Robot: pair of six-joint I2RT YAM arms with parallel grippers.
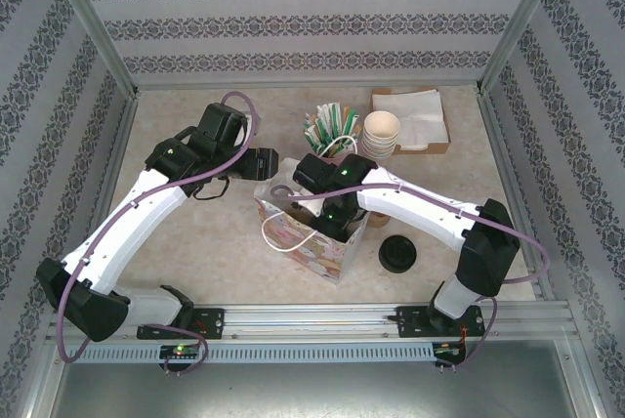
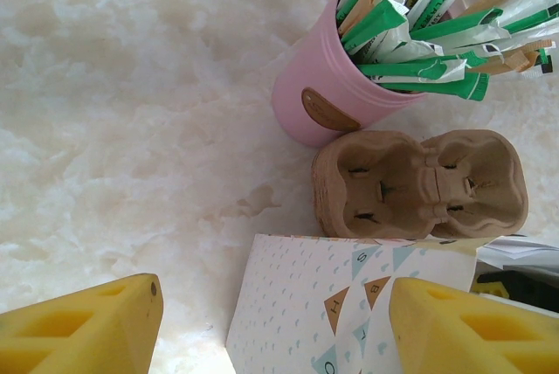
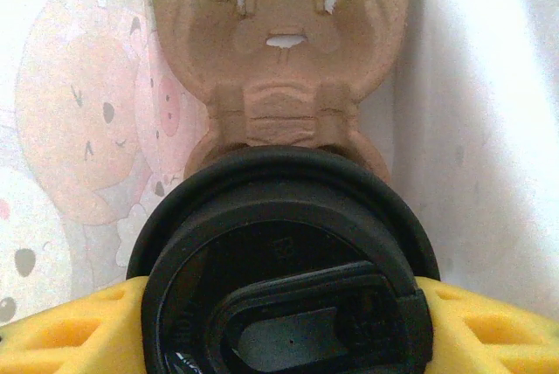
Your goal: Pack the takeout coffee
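Takeout coffee point(image 3: 284, 278) in half-open right gripper point(image 3: 284, 335), above pulp carrier point(image 3: 279, 51)

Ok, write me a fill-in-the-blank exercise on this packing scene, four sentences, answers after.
1. The right gripper is closed on the takeout coffee, whose lid is ____ in colour.
2. The sachet holder is ____ in colour.
3. In the top view, the loose lid lies to the ____ of the gift bag.
4. The left gripper has its jaws ____, with nothing held.

Missing words: black; pink; right; open.
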